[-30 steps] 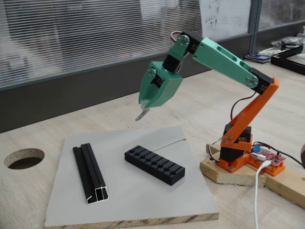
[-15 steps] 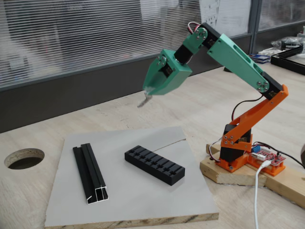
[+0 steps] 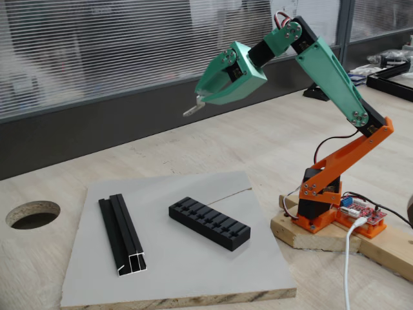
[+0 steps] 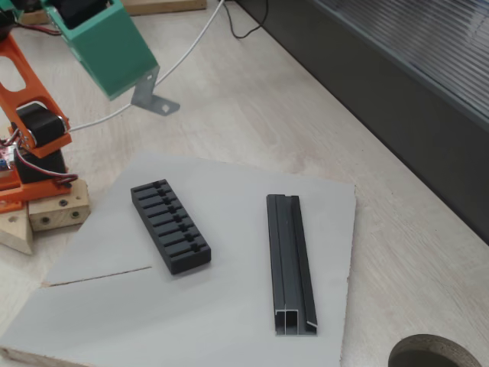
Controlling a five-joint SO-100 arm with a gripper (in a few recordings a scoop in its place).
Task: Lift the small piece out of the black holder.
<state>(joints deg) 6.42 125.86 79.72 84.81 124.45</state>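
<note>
Your gripper's fingertips are hard to separate in either fixed view, and the green housing is cut off at the top edge in a fixed view. You hold the small piece, a bent silvery tab, pinched at the tip; it hangs in the air, well above and apart from the black holder. Your arm is raised high, elbow folded, wrist pointing down-left. The holder lies on the grey board beside 1 black grooved rail.

The end effector holds the small piece high above the board; below it lie the holder and, further left, the rail.
</note>
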